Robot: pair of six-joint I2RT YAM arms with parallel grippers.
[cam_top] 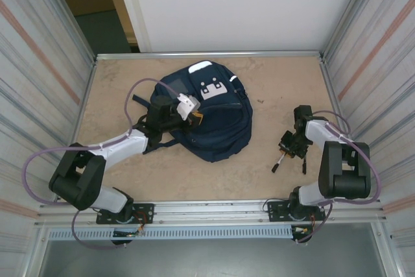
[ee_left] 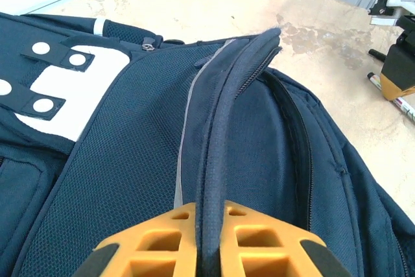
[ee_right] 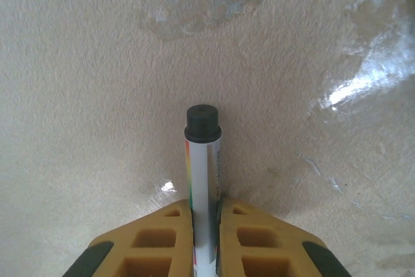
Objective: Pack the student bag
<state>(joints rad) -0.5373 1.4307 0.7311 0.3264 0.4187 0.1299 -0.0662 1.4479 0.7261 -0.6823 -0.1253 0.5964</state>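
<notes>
Beige table (cam_top: 279, 76) holds the bag (cam_top: 224, 128) at centre, left gripper (ee_left: 209, 218) clenched on its zipper rim (ee_left: 217, 121), while the right gripper (ee_right: 206, 209), to the bag's right, grasps a marker (ee_right: 203, 160) lengthwise.

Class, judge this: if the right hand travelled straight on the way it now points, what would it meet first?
Probably the bare tabletop: the right hand, shut on a marker, points down at it; depth is unclear.
</notes>
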